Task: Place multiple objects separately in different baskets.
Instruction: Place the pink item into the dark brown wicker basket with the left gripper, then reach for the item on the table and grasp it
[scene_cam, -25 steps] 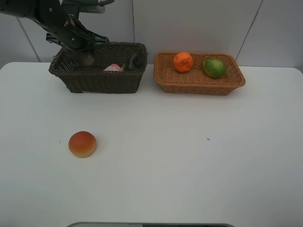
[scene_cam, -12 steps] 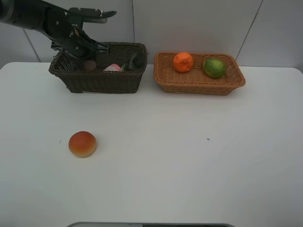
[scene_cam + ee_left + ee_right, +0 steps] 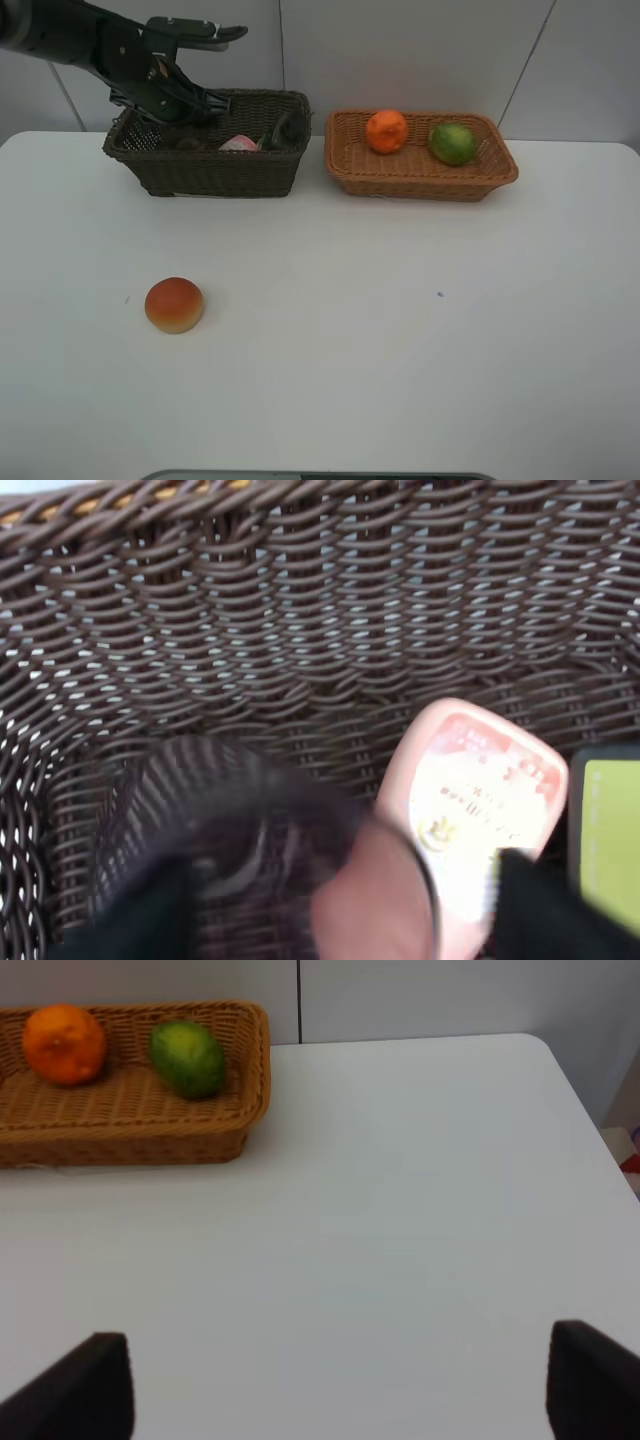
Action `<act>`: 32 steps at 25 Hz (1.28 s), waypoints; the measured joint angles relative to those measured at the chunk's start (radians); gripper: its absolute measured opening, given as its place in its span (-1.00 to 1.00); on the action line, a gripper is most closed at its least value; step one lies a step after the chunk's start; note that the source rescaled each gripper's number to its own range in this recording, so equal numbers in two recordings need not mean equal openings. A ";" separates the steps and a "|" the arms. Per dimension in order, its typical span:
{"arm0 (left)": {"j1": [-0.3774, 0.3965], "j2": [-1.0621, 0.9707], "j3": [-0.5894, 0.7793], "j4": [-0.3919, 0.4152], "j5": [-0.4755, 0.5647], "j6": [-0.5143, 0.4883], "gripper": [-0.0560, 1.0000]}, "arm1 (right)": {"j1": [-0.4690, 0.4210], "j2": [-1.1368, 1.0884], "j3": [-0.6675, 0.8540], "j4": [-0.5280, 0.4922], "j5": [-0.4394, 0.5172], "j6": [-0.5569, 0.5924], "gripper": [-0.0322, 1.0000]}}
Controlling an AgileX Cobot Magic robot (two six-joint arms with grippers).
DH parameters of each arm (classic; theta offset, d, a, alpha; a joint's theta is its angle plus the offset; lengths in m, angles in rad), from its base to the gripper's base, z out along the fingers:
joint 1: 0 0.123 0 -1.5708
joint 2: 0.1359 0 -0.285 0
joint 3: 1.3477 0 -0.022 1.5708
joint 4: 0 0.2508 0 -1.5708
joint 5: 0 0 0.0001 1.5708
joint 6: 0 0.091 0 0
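The left hand (image 3: 172,108), fingers apart, hovers over the dark basket (image 3: 205,165) to drop the purple cup (image 3: 240,820) beside the pink bottle (image 3: 470,810)

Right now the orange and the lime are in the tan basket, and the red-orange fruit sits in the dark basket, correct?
Not quite. The red-orange fruit lies on the white table, outside the dark basket, as the exterior high view shows. The orange and lime are in the tan basket.
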 joint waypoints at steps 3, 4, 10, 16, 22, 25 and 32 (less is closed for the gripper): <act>0.000 0.000 0.000 0.000 -0.005 0.002 0.93 | 0.000 0.000 0.000 0.000 0.000 0.000 0.58; 0.000 0.000 0.000 0.000 -0.005 0.002 0.97 | 0.000 0.000 0.000 0.000 0.000 0.000 0.58; 0.000 -0.020 0.000 0.000 0.019 0.002 0.99 | 0.000 0.000 0.000 0.000 0.000 0.000 0.58; 0.000 -0.117 0.000 -0.020 0.153 0.003 0.99 | 0.000 0.000 0.000 0.000 0.000 0.000 0.58; 0.000 -0.250 0.000 -0.104 0.367 0.060 0.99 | 0.000 0.000 0.000 0.000 0.000 0.000 0.58; 0.000 -0.316 0.002 -0.121 0.479 0.079 0.99 | 0.000 0.000 0.000 0.000 0.000 0.000 0.58; -0.086 -0.510 0.183 -0.124 0.535 0.088 1.00 | 0.000 0.000 0.000 0.000 0.000 0.000 0.58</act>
